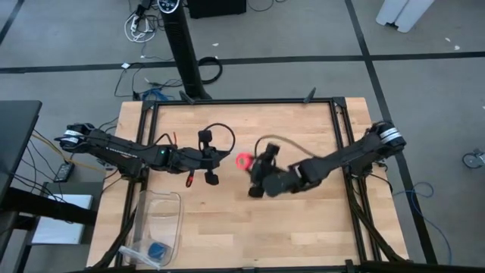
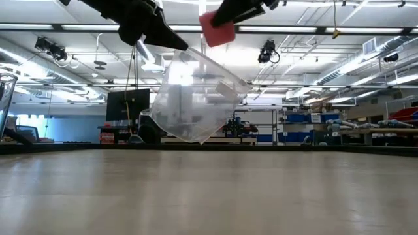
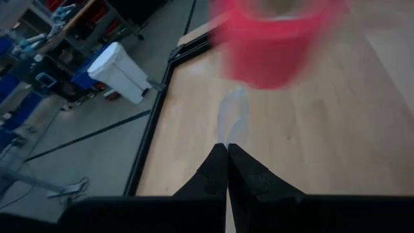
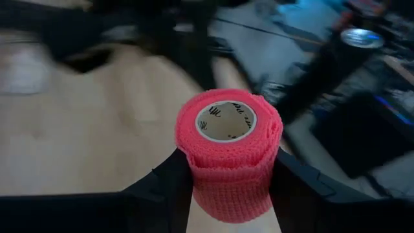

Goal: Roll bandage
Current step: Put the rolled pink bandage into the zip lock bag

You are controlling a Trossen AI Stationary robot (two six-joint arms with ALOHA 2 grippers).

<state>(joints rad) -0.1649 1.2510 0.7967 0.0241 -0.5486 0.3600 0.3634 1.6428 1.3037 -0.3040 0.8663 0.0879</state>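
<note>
The bandage (image 4: 229, 155) is a compact pink-red roll with a white card core. It is held up over the middle of the table (image 1: 244, 161) in my right gripper (image 4: 229, 171), which reaches in from the table's right (image 1: 254, 165). In the low view the bandage (image 2: 217, 29) is high above the tabletop. Just to its left, my left gripper (image 3: 228, 147) is shut on a clear plastic wrapper (image 2: 196, 98), which hangs in the air below my left gripper (image 2: 183, 44). My left gripper pinches the clear wrapper by an upper edge (image 3: 231, 129) between its two shut fingers, coming from the table's left and slanting slightly down. The wrapper hangs slack below the fingers, clear of the table. My right gripper holds the roll by its curved side wall (image 4: 194, 178), one finger (image 4: 169, 181) on each side. It comes from the table's right, slanting a little down. The roll is lifted clear, one open end (image 4: 226, 121) facing back toward the wrist camera.
A clear plastic bin (image 1: 159, 220) lies at the table's near left, with a small blue object (image 1: 157, 249) in it. A black frame (image 1: 242, 101) runs around the wooden tabletop. Bare wood lies near and right of the grippers.
</note>
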